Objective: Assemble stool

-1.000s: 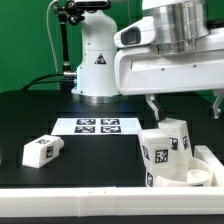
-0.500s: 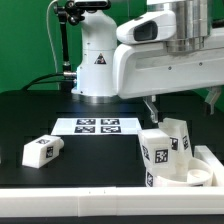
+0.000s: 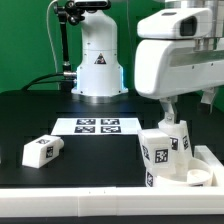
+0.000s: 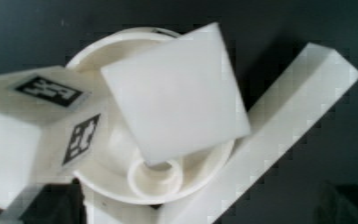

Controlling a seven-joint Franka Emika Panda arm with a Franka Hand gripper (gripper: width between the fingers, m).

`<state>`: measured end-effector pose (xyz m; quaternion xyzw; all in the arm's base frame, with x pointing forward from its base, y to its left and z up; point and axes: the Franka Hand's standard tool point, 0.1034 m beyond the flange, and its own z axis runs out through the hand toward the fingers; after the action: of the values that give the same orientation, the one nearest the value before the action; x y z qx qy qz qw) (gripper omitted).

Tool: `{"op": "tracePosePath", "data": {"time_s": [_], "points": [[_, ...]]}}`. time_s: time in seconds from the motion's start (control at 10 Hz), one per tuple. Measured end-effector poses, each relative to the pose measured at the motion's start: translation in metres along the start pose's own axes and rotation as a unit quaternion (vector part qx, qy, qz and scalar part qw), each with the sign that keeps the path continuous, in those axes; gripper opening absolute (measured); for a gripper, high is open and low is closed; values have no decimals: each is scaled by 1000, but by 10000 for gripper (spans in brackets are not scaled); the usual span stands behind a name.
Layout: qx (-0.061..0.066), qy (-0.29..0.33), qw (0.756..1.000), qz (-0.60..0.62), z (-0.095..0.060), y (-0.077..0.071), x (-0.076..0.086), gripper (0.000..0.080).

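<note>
The stool's round white seat (image 3: 188, 176) lies at the exterior view's lower right. Two chunky tagged legs stand upright on it, one in front (image 3: 156, 152) and one behind (image 3: 178, 134). A third leg (image 3: 42, 150) lies loose on the black table at the exterior view's left. My gripper (image 3: 191, 106) hangs just above the two standing legs, open, its fingers wide apart and holding nothing. The wrist view looks straight down on the seat (image 4: 158, 168), on one leg's flat top (image 4: 176, 90) and on a tagged leg (image 4: 43, 115). My fingers do not show clearly there.
A white L-shaped fence (image 3: 212, 160) wraps the seat on the exterior view's right and front; it shows as a bar (image 4: 304, 105) in the wrist view. The marker board (image 3: 97, 126) lies mid-table. The robot's base (image 3: 97, 60) stands behind it.
My hand has turned in place, over the two standing legs. The gripper stays open. The parts have not moved.
</note>
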<state>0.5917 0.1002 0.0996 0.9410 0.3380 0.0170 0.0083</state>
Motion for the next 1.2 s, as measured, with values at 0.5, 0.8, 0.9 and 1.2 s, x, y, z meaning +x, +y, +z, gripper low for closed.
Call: {"op": "tracePosePath", "data": {"time_s": [0.5, 0.8, 0.9, 1.2], "points": [[-7, -4, 996, -93, 7, 1, -3, 649], [-3, -9, 996, -89, 13, 3, -10, 649], [-3, -9, 996, -88, 13, 3, -10, 646], [-3, -11, 996, -87, 15, 3, -11, 457]]}}
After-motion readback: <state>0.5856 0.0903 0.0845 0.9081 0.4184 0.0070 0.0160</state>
